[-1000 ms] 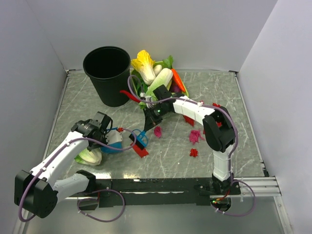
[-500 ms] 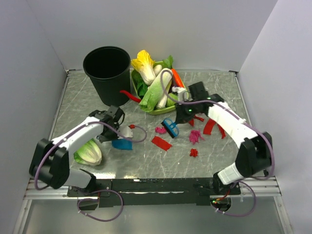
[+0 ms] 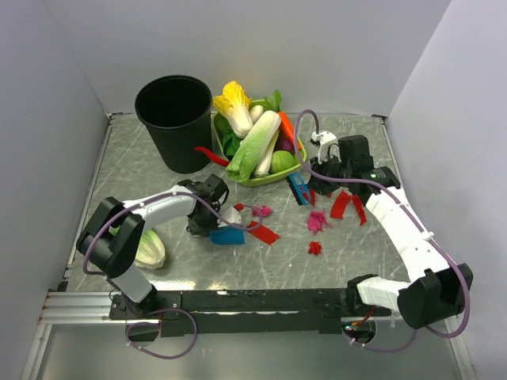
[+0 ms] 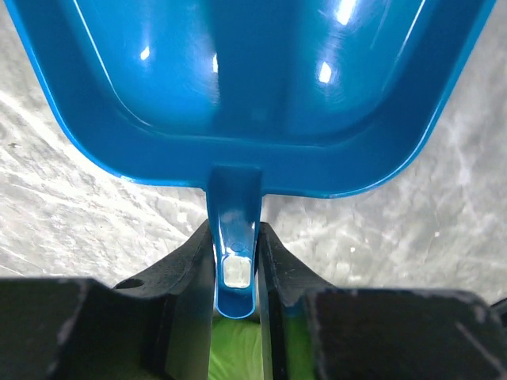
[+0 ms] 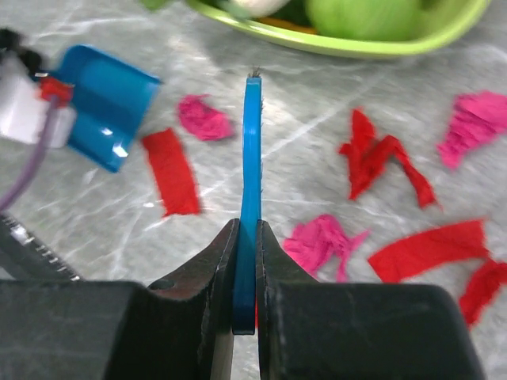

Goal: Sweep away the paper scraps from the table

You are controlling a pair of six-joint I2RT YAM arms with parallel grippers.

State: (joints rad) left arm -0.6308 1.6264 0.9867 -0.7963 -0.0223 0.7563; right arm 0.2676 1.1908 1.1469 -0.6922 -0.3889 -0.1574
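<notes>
1. Grips the blue dustpan point(image 3: 227, 236) by its handle with the left hand point(image 4: 236, 265), clamped tight on both sides of the stem.
2. Holds the pan low on the table point(image 3: 135, 166), just beside a long red strip point(image 3: 264, 232) and near a magenta wad point(image 3: 261, 210).
3. Pinches the flat blue brush point(image 5: 251, 158) in the right hand point(image 5: 245, 237), closed hard on it, close to the rim of the green bowl point(image 5: 333, 39).
4. Leaves the paper scraps point(image 3: 318, 221) strewn over the middle of the table between the two tools, with none showing in the pan.
5. Looks like the very start of the sweep: tools in hand, nothing gathered yet.
6. Calls next for setting the bristles down on the table behind the far scraps by the brush.
7. Then calls for drawing them toward the pan mouth, with the pan lip pressed flat to stop thin paper sliding under.
</notes>
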